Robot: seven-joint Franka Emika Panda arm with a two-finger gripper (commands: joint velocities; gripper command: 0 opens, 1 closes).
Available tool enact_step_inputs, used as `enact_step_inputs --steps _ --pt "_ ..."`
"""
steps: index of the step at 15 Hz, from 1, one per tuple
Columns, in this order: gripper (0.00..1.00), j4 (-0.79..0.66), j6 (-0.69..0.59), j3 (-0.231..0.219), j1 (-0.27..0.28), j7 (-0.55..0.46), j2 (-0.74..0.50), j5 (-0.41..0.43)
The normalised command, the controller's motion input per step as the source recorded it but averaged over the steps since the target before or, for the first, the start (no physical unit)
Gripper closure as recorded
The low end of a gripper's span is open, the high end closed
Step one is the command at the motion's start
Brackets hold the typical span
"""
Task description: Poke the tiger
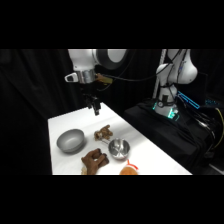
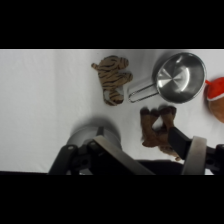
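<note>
While I hang above the far end of the bench (image 1: 145, 150), my hand (image 1: 95, 107) sits well clear of everything, pointing down, and it is wide open, as I can tell from the wrist view. Down below, the tiger (image 1: 103, 133) lies flat on the white surface, between the grey bowl (image 1: 70, 140) and the small metal cup (image 1: 119, 148), touching neither as far as I can see. From my wrist it shows clearly: the tiger (image 2: 112, 77) is a small lumpy thing, tan with dark brown stripes, legs splayed, soft-looking and uneven, so it will likely give and slide under a push.

To poke it well, I judge I need to come forward and down over its thick middle, not a leg, and press straight from above so it does not skid toward the metal cup (image 2: 179, 77), whose handle ends just beside one end of the tiger. A light touch should do.

Nearer the camera lies the larger brown toy (image 1: 94, 160), darker, reddish and knobbly, and I must not mistake it for my target. An orange toy (image 1: 129, 170) peeks at the bench's near edge. Both bowls look hard, smooth and shiny, the cup bright steel, the bigger one duller grey
</note>
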Motion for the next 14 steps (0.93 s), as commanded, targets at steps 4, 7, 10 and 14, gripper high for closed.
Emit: enact_step_inputs --steps 4,7,10,14 --pt "0.00 -0.05 0.03 0.015 -0.052 -0.01 -0.03 0.025" --pt "0.00 -0.16 0.10 -0.018 -0.087 -0.06 -0.11 0.070" --pt "0.26 -0.22 0.20 -0.033 -0.073 -0.05 -0.14 0.082" --pt "0.60 -0.24 0.33 -0.023 -0.032 -0.04 -0.12 0.060"
